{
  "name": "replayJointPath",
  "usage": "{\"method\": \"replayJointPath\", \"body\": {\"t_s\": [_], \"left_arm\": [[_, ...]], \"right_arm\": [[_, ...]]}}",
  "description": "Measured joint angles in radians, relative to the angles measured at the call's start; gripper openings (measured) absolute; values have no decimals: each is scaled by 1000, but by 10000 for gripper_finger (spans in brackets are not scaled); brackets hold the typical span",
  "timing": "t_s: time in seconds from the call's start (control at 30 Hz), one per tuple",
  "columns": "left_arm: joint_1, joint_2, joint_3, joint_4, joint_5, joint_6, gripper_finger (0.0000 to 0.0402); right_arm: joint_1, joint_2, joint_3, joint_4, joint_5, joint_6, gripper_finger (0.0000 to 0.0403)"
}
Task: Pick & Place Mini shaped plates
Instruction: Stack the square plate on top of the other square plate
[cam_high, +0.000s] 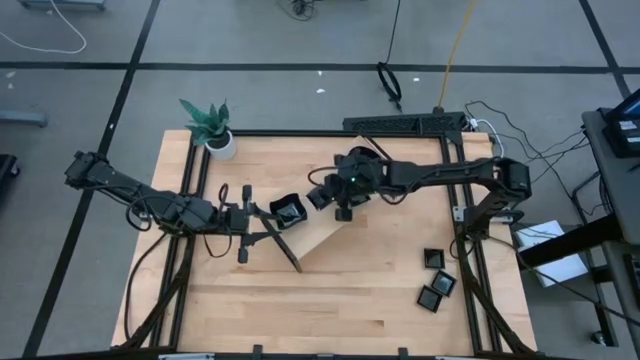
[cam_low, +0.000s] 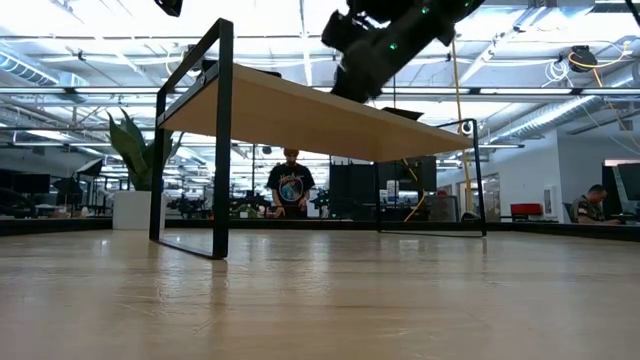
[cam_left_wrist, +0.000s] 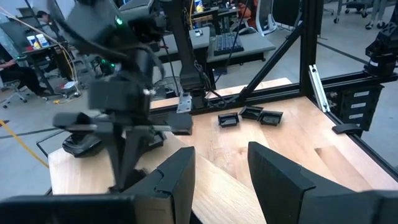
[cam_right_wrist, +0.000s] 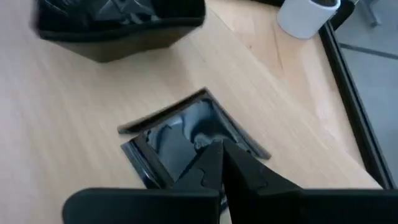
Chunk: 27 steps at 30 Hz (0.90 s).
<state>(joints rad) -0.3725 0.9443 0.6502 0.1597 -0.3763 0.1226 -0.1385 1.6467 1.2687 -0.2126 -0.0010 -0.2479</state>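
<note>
My right gripper (cam_high: 330, 196) (cam_right_wrist: 219, 163) hovers over the pale wooden tray (cam_high: 325, 236) and is shut on a small square glossy black plate (cam_right_wrist: 177, 140). A second black plate (cam_high: 288, 211) (cam_right_wrist: 118, 28) sits just to its left. In the low view the tray (cam_low: 300, 115) stands on its black end rails (cam_low: 222, 140). Three more black plates (cam_high: 436, 280) (cam_left_wrist: 251, 114) lie on the table by the right frame. My left gripper (cam_high: 250, 222) (cam_left_wrist: 221, 180) is open at the tray's left end. I cannot tell whether it touches the tray. My right gripper pinches the square plate by its rim (cam_right_wrist: 208, 152), at the edge nearest the wrist. The fingers (cam_right_wrist: 245, 171) come from above, slanting down. The plate sits tilted in the hold; whether its lower side rests on the wood I cannot tell.
A potted plant (cam_high: 212, 128) in a white pot (cam_right_wrist: 308, 15) stands at the table's far left corner. Black frame rails (cam_high: 462, 225) run along the table's right and far edges. Bare wood lies along the near edge (cam_high: 330, 310). People show in the room beyond the table (cam_low: 290, 185).
</note>
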Motion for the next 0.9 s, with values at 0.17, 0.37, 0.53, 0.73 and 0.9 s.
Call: {"method": "replayJointPath", "body": {"t_s": [0.17, 0.37, 0.53, 0.73, 0.9], "left_arm": [[0, 0, 0, 0, 0, 0, 152], [0, 0, 0, 0, 0, 0, 152], [0, 0, 0, -4, 1, 0, 152], [0, -1, 0, 2, 1, 0, 152], [0, 0, 0, -2, 1, 0, 152]], "right_arm": [[36, -12, 1, -91, 3, 6, 0], [106, -54, 0, -153, -1, 69, 0], [183, -104, -2, -204, -5, 144, 0], [286, -153, -4, -357, -5, 261, 0], [377, -155, -5, -442, -5, 317, 0]]}}
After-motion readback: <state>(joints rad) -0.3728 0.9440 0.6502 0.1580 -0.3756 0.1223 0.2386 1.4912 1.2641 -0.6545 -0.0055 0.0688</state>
